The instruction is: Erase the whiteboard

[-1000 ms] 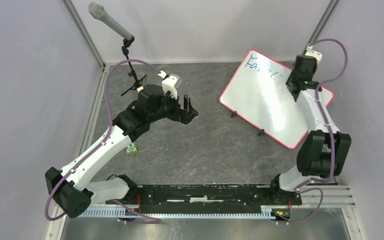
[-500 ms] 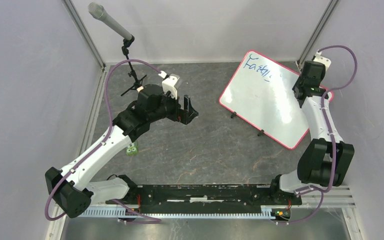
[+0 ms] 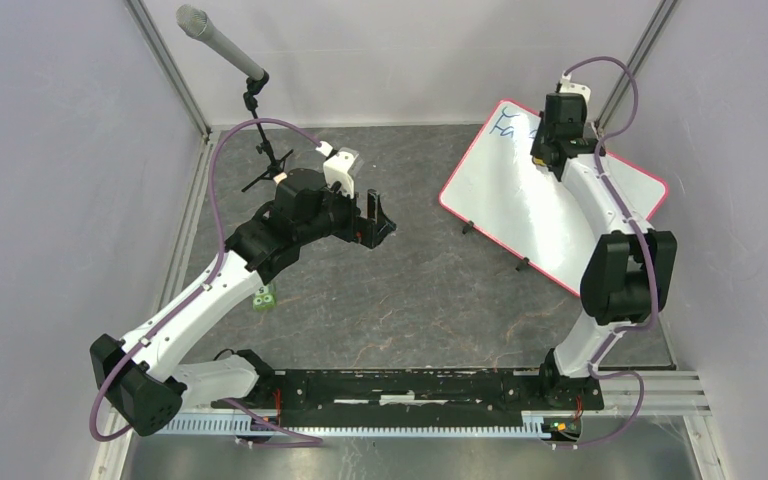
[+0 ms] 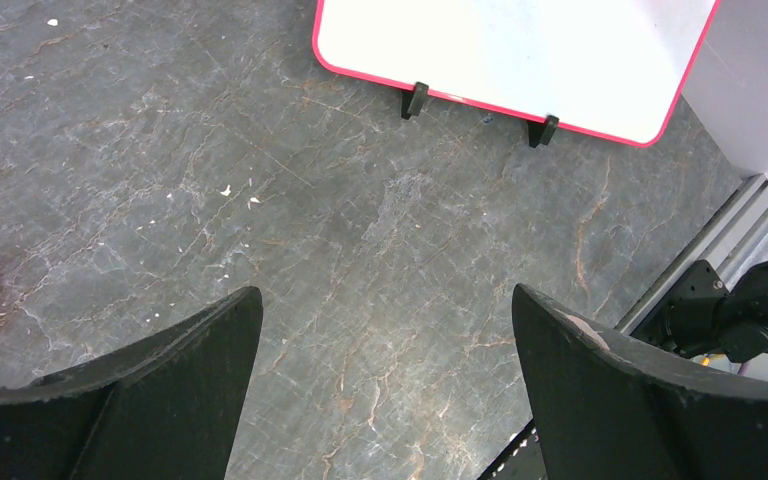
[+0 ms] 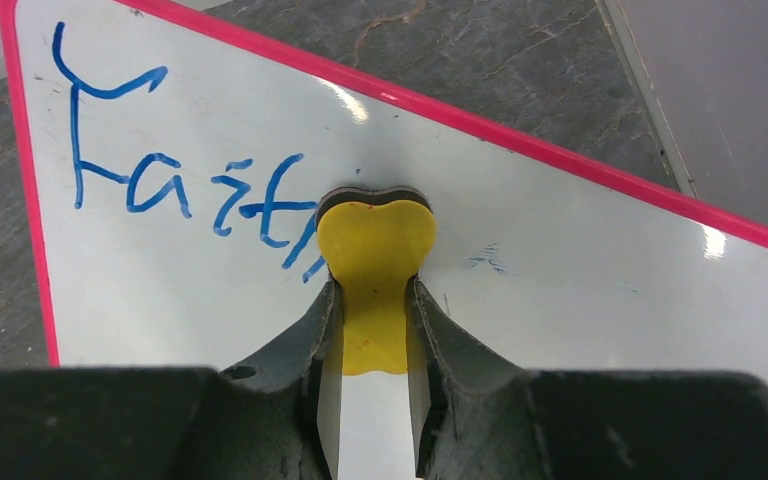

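whiteboard [image 3: 515,200] lay upper right of top view | blue handwriting [image 5: 180,180] at its far corner | right gripper [image 5: 373,290] clamped on yellow eraser [image 5: 375,250], touching the last letters | advice: keep pad flat, sweep frame-left | left gripper [image 4: 385,300] gaped, empty

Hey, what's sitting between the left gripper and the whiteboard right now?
Nothing but bare grey tabletop with a few white specks, seen in the left wrist view between the open left gripper and the whiteboard.
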`<move>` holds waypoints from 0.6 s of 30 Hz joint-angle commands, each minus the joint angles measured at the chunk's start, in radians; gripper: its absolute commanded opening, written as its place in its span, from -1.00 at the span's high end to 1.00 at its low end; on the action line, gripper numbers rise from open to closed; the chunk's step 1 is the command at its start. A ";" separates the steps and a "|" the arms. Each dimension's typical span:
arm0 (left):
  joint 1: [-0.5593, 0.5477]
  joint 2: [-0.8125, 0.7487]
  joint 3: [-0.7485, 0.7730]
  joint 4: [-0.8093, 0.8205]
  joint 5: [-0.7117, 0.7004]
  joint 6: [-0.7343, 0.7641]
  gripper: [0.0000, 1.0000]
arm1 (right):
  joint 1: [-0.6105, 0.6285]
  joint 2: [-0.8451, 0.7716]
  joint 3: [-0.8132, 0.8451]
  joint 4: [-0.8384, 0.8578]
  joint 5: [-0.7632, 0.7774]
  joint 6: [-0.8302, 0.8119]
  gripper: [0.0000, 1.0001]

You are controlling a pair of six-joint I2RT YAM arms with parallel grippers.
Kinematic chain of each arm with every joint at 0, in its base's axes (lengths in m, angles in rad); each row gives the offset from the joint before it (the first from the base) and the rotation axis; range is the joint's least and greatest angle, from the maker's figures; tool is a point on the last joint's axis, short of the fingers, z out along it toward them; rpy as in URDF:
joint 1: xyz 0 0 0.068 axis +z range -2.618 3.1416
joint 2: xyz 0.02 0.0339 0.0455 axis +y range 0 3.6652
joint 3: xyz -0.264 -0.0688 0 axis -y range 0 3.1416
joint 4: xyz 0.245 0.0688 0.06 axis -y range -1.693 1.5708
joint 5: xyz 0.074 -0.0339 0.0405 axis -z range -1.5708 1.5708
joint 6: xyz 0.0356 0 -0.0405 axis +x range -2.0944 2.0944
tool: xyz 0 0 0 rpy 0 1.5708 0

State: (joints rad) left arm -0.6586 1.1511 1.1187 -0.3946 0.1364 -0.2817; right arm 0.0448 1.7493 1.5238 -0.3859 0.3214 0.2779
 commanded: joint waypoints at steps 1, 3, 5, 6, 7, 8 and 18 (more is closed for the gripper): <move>-0.001 -0.025 0.004 0.026 0.000 0.035 -0.99 | -0.037 -0.062 -0.002 -0.018 0.054 -0.002 0.53; -0.001 -0.025 0.003 0.027 0.004 0.033 -0.99 | -0.081 -0.106 -0.058 -0.009 0.054 -0.009 0.53; -0.001 -0.026 0.003 0.029 0.006 0.032 -0.99 | -0.127 -0.162 -0.135 0.008 0.044 -0.013 0.53; -0.001 -0.027 0.001 0.030 0.007 0.030 -0.99 | -0.153 -0.188 -0.168 0.018 0.041 -0.014 0.53; -0.001 -0.026 0.001 0.029 0.009 0.030 -0.99 | -0.175 -0.217 -0.206 0.024 0.046 -0.019 0.53; -0.001 -0.027 0.001 0.031 0.011 0.029 -0.99 | -0.190 -0.240 -0.233 0.031 0.053 -0.025 0.53; -0.001 -0.029 0.001 0.034 0.019 0.024 -0.99 | -0.231 -0.318 -0.342 0.085 0.055 -0.043 0.52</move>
State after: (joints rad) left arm -0.6586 1.1507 1.1187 -0.3943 0.1410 -0.2817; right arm -0.2043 1.4193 1.1790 -0.3485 0.3756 0.2508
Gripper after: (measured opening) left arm 0.994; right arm 0.294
